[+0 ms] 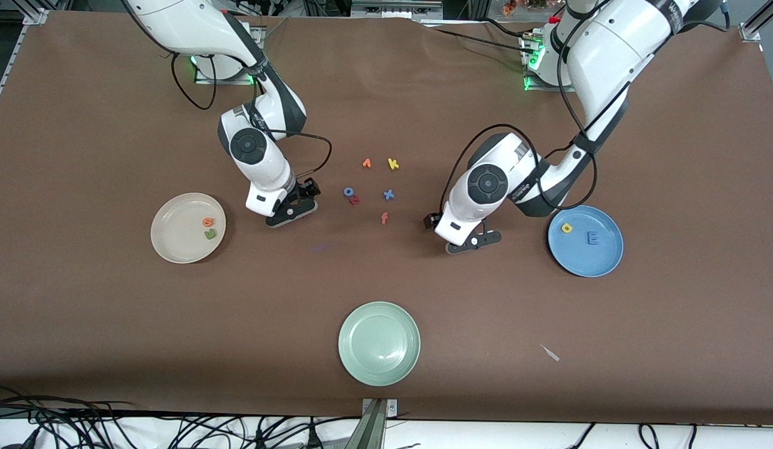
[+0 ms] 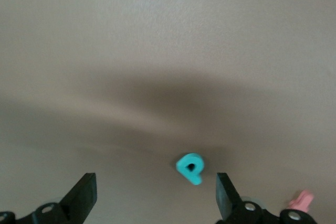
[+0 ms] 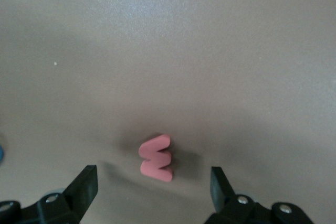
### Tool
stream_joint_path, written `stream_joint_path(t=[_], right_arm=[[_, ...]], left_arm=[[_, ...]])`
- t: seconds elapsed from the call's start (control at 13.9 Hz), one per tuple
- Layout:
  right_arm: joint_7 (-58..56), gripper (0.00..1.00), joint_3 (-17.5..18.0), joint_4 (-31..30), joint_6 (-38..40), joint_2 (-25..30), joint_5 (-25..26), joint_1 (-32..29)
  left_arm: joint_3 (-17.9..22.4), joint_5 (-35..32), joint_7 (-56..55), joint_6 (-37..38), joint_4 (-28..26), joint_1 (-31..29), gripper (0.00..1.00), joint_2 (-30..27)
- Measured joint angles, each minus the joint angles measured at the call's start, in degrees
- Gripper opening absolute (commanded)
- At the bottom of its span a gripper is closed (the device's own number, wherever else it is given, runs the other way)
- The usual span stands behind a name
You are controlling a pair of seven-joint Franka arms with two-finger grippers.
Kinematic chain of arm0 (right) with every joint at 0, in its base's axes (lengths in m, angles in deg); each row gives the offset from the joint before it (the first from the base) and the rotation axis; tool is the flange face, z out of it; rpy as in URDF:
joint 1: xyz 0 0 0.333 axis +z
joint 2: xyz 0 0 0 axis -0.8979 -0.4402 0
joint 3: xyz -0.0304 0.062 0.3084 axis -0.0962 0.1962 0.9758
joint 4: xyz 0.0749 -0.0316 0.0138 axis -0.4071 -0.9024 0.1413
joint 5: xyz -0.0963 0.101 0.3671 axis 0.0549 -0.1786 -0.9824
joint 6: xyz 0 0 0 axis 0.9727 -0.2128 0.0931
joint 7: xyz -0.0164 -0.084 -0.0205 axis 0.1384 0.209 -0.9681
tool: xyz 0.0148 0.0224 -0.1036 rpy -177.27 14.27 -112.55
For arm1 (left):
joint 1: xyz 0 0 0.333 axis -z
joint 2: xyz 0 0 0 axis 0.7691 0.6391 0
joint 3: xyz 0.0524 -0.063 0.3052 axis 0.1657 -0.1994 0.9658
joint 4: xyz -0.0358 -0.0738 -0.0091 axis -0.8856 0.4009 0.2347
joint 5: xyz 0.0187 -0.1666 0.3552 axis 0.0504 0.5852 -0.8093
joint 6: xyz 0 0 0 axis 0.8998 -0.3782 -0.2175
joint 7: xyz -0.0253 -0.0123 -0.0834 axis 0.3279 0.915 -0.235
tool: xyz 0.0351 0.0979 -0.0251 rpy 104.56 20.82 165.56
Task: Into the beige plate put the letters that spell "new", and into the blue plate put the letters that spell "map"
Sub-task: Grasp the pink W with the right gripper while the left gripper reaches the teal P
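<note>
My right gripper stands low over the table between the beige plate and the loose letters. In the right wrist view its fingers are open, and the pinkish-red w lies flat on the table just ahead of the right gripper. An orange e and a dark green n lie in the beige plate. My left gripper hangs low beside the blue plate, open, with the teal p lying between its fingers, close to one. A yellow a and a blue e lie in the blue plate.
Loose letters lie mid-table between the arms: an orange one, a yellow k, a blue o, a red one, a blue x and an orange-red f. The pale green plate sits nearest the camera.
</note>
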Motion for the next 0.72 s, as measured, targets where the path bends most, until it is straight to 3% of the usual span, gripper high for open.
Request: stream_joint_path(t=[0.14,0.22,0.43,0.57,0.72], right_arm=[[-0.09,0.80,-0.03,0.16,-1.08,-0.80,0.24,-0.04],[-0.14,0.74,-0.04,0.27,-1.31,-1.03,0.25,-0.05],[-0.19,0.33,-0.04,0.68,-1.45,-1.16,0.29,-0.05],[-0.19,0.15,-0.17,0.92,-1.47,-1.12,0.31,-0.06],[-0.19,0.06,-0.24,1.01,-1.47,-1.10,0.33,-0.09]], left_arm=[[0.00,0.00,-9.17,-0.83,0.06,1.36,1.00,0.69],[0.01,0.00,-13.79,-0.99,0.05,2.06,0.93,1.17],[0.27,0.00,-20.40,-2.45,0.05,3.17,0.56,2.66],[0.85,0.00,-21.24,-4.44,0.05,3.23,0.34,3.30],[1.16,0.00,-21.31,-5.71,0.05,3.22,0.23,3.91]])
